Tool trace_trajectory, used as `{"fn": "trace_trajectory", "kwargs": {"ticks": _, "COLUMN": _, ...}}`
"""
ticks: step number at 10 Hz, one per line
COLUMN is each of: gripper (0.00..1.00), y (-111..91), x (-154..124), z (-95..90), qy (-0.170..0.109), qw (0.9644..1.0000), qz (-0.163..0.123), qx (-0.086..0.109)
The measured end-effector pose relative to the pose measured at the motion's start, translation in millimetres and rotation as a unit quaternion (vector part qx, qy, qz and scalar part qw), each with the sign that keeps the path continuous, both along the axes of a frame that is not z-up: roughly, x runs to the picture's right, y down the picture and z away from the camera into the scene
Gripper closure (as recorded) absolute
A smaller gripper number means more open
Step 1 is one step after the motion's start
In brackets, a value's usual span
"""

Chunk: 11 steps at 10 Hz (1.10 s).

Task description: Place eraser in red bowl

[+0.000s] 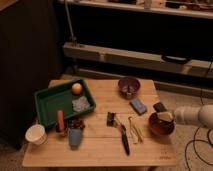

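Observation:
The red bowl [161, 125] stands at the right edge of the wooden table [100, 150]. A pale block, likely the eraser [165, 116], sits over the bowl's far side, at or just inside its rim. My gripper [161, 109] is a dark shape at the end of the white arm [195, 115], which reaches in from the right. It is right above the bowl's far rim and close against the pale block. I cannot tell whether the block is held or lying in the bowl.
A blue block [138, 105] lies left of the bowl, with a purple bowl [128, 86] behind it. A green tray [50, 107] holds an orange [76, 88] and a crumpled packet [80, 104]. A white cup [36, 134], blue cup [75, 137], black brush [123, 139] and pale utensils [134, 129] sit near the front.

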<state>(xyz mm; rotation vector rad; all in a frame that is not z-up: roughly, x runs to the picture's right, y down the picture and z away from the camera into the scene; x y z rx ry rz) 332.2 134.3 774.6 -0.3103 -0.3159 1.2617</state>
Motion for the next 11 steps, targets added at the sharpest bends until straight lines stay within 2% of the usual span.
{"fn": "trace_trajectory", "kwargs": {"ticks": 1, "gripper": 0.58, "y": 1.2, "x": 1.5, "z": -0.8, "qy": -0.01, "qw": 0.9999, "qz": -0.002, "qx": 0.005}}
{"fn": "trace_trajectory", "kwargs": {"ticks": 2, "gripper": 0.45, "y": 2.3, "x": 1.3, "z": -0.3, "qy": -0.025, "qw": 0.9996, "qz": -0.007, "qx": 0.01}}
{"fn": "trace_trajectory", "kwargs": {"ticks": 5, "gripper": 0.21, "y": 2.0, "x": 0.6, "z": 0.3, "qy": -0.046, "qw": 0.9989, "qz": -0.01, "qx": 0.006}}
{"fn": "trace_trajectory", "kwargs": {"ticks": 7, "gripper": 0.2, "y": 2.1, "x": 1.2, "z": 0.9, "qy": -0.052, "qw": 0.9986, "qz": -0.01, "qx": 0.002}}
{"fn": "trace_trajectory", "kwargs": {"ticks": 11, "gripper": 0.2, "y": 1.5, "x": 0.7, "z": 11.7, "qy": -0.036, "qw": 0.9992, "qz": -0.014, "qx": -0.01}}
